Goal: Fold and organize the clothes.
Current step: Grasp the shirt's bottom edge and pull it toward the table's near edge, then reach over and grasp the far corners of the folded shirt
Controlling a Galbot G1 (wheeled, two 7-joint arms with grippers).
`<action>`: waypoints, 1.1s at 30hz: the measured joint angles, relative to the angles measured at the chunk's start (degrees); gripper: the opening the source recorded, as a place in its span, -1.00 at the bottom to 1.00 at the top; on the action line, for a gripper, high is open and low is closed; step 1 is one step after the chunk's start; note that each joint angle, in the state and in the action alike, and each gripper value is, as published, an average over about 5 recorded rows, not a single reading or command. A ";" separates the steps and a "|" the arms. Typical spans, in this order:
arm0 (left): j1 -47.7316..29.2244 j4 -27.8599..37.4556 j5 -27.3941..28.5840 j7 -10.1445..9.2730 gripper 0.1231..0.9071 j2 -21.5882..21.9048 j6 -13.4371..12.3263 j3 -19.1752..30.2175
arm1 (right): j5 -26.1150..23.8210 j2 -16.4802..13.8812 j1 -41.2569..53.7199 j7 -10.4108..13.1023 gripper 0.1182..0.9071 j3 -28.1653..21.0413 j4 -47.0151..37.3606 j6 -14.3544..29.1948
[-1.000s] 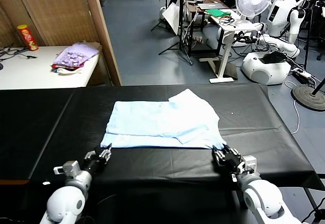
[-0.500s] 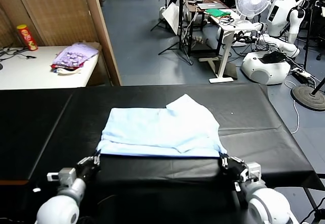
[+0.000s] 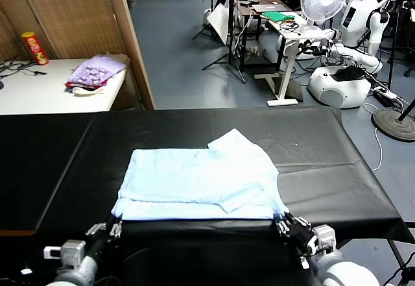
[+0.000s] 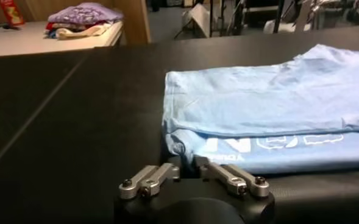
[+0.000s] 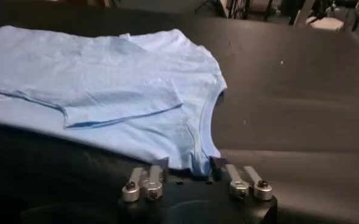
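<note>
T-shirt (image 3: 198, 183) lies flat on the black table (image 3: 324, 163), pulled to the near edge, sleeves folded in, white print showing at the near hem in the left wrist view

Left gripper (image 3: 107, 229) sits at the near left corner of the hem, right gripper (image 3: 290, 225) at the near right corner. Both sets of jaws stand apart, with the fabric edge lying between or just in front of the tips. Looks like neither is pinching cloth, though the right wrist view leaves the hem contact a bit unclear

Judgement: corners just let go, next fold not begun. To do it well:
- back both arms off level so the tips don't snag the thin hem and drag it off the table edge
- check the hem isn't hanging over the edge before regripping
- regrip both corners evenly, lift together, so the fold line stays straight

Purple heap of clothes (image 3: 96, 72) on the side table is not part of this
</note>
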 joint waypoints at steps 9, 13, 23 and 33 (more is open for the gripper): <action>-10.72 1.05 -10.61 0.54 0.72 3.69 3.37 0.34 | 2.20 0.84 23.28 1.18 0.72 -8.30 -13.66 3.21; -21.63 7.39 -14.39 -0.30 0.72 6.18 4.04 3.57 | 2.18 2.25 35.07 1.03 0.72 -14.66 -23.97 4.51; -46.07 29.51 -16.39 -0.15 0.72 6.80 6.91 15.96 | -0.08 8.82 53.95 -1.05 0.72 -25.76 -47.56 5.35; -55.90 41.91 -16.54 1.63 0.72 5.59 8.74 20.84 | -2.31 14.93 62.41 -5.63 0.72 -30.02 -62.71 4.48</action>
